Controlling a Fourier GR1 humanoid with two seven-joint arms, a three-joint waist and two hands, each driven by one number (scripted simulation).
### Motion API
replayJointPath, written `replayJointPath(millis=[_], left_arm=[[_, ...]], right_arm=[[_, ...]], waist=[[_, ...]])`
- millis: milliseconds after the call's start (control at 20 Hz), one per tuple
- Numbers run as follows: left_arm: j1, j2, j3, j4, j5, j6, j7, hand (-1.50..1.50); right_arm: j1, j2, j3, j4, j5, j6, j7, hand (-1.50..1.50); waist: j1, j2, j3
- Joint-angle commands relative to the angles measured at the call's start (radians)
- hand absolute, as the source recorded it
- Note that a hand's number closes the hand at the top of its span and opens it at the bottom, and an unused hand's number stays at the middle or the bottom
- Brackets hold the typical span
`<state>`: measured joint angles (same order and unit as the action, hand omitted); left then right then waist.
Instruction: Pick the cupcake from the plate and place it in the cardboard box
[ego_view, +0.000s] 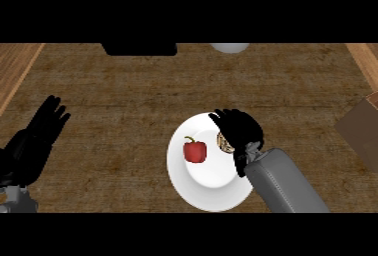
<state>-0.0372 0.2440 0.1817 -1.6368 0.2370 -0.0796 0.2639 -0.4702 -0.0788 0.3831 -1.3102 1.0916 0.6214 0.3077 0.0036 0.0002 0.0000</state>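
on the white plate (210, 192), right hand (240, 129) sits over the cupcake (224, 143), fingers curled round it, mostly hiding it. red pepper (195, 151) lies just beside. cardboard box (362, 131) at right edge. left hand (40, 131) rests at left, fingers straight.

Right hand (240, 131) around plated cupcake (224, 143)

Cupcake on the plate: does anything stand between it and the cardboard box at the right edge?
The right hand does. The right hand curls over the cupcake on the white plate; bare counter lies between plate and cardboard box. The red pepper sits on the opposite side.
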Motion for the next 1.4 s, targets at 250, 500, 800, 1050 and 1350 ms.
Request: replayJointPath(millis=[250, 500, 800, 1050, 1350], left_arm=[[-0.015, -0.007, 0.028, -0.004, 0.012, -0.018, 0.034, 0.0], [-0.021, 0.003, 0.043, 0.003, 0.002, -0.039, 0.033, 0.0], [0.043, -0.035, 0.024, -0.066, -0.007, -0.029, 0.035, 0.0], [0.048, -0.041, 0.012, -0.069, -0.041, -0.029, 0.019, 0.0], [0.008, -0.058, 0.018, -0.036, -0.045, 0.006, 0.034, 0.0]], right_arm=[[0.004, -0.035, -0.058, 0.053, 0.048, -0.029, -0.087, -1.5], [-0.037, 0.035, -0.061, 0.172, 0.093, -0.081, -0.098, -1.5], [0.008, 0.038, -0.022, 0.153, 0.117, -0.18, -0.187, 1.5], [-0.111, 0.026, -0.087, 0.273, 0.133, -0.213, -0.249, 1.5], [0.067, -0.001, -0.225, 0.119, 0.08, -0.221, -0.072, 1.5]], waist=[[0.0, 0.0, 0.0], [0.001, 0.0, 0.0], [0.002, -0.001, 0.0], [0.006, 0.0, 0.0], [-0.022, -0.005, 0.0]])
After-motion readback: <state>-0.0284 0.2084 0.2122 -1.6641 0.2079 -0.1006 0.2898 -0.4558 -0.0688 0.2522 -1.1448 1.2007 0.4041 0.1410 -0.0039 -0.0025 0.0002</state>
